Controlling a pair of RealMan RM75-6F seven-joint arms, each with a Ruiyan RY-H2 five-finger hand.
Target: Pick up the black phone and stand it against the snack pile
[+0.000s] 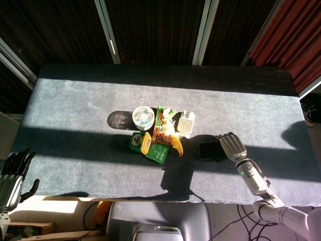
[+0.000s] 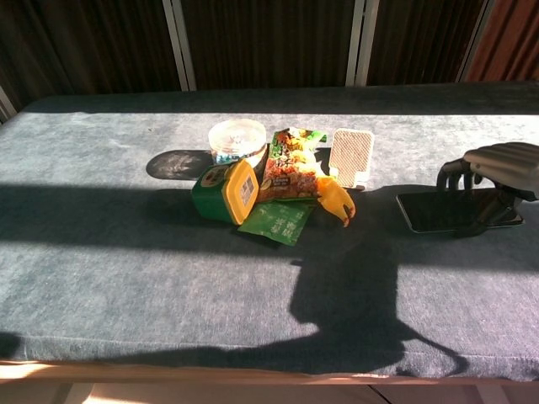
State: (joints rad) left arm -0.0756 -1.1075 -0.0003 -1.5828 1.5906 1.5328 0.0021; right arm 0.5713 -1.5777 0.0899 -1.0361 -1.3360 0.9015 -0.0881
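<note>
We are seeing one bench (image 2: 101,252) carrying one snack pile (image 2: 278,181). Our right hand (image 2: 497,172) is arching over the one black phone (image 2: 446,210), lying flat well right of the pile, fingers curling onto its edges. Our left hand (image 1: 11,175) is hanging off the bench, fingers apart, holding nothing.

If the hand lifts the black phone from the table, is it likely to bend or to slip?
The black phone looks like a thin rigid slab, so it probably will not bend. Its glossy face may be slippery. Lying flat on the cloth-covered table, its edges probably offer the right hand little to grip.
</note>
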